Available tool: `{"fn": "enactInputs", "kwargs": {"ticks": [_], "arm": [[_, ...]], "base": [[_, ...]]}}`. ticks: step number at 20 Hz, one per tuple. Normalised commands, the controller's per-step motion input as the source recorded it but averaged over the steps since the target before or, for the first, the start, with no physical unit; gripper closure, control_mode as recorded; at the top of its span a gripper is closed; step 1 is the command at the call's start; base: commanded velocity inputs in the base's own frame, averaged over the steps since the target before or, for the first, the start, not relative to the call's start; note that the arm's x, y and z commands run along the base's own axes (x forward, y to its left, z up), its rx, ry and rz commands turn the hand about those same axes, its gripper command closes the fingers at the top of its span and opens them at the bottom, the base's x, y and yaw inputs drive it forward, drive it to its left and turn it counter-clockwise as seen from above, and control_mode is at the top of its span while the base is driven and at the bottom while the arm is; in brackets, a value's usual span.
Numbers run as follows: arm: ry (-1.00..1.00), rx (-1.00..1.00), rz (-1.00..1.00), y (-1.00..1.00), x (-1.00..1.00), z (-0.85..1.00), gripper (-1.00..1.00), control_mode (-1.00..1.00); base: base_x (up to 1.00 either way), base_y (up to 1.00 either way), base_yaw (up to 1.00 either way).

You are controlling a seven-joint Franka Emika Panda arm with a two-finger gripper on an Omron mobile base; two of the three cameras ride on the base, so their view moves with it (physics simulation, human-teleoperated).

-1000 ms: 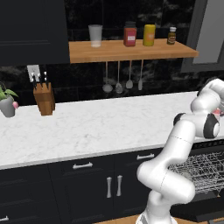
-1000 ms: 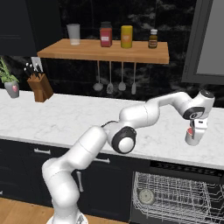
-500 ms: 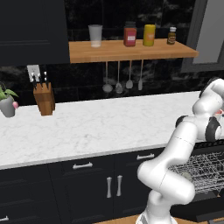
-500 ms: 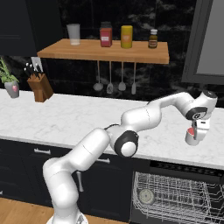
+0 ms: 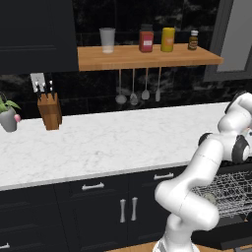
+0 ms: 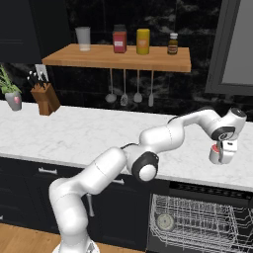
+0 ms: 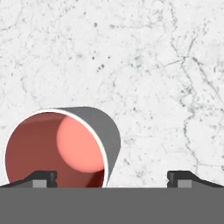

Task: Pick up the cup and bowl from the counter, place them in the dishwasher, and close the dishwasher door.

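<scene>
Status: I'm at step 1 of the job, nothing loaded yet. Gripper (image 7: 112, 177) is spread wide, holding nothing, looking straight down on the counter (image 7: 144, 57). The cup (image 7: 61, 146) sits upright on the counter at the lower left of the hand view, under my left tip; the right tip is over bare marble. So jaws aren't centred on it, but by my read I can close on its rim without a sideways shift.

In the right base view the hand hangs at the far right end of the worktop w/ a bit of red at the cup (image 6: 215, 147) just beside it. Can't tell from there if anything's touching.

The dishwasher (image 6: 207, 217) is open below that end of the counter, wire rack (image 6: 197, 225) pulled out. There's 1 round item in the rack's left corner, too small to ID. Can't spot the bowl anywhere, so can't say where it stands. Left to do as I judge it: grab cup, load it, find + load bowl, shut door.

Materials: cup is a short cylinder, matte pale outside, glossy red-orange inside, thin white rim. Smooth walls, prob slippery. Counter is white marble w/ grey veins and fine specks, flat, polished. Rack is thin grey metal wire, open grid.
</scene>
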Motion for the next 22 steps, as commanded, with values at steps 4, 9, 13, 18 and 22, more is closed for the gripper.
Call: {"fn": "enactInputs", "kwargs": {"ticks": [4,9,13,18,22], "arm": [[0.0,0.0,0.0,-0.04,0.31,-0.12,-1.0,-1.0],[0.0,0.0,0.0,-0.09,0.17,0.0,-1.0,-1.0],[0.0,0.0,0.0,0.0,0.0,-0.11,-1.0,-1.0],[0.03,0.0,0.0,0.0,0.0,-0.4,-1.0,-1.0],[0.06,0.0,0.0,0.0,0.0,-0.15,-1.0,-1.0]], "base": [[0.0,0.0,0.0],[0.0,0.0,0.0],[0.0,0.0,0.0],[0.0,0.0,0.0],[0.0,0.0,0.0]]}}
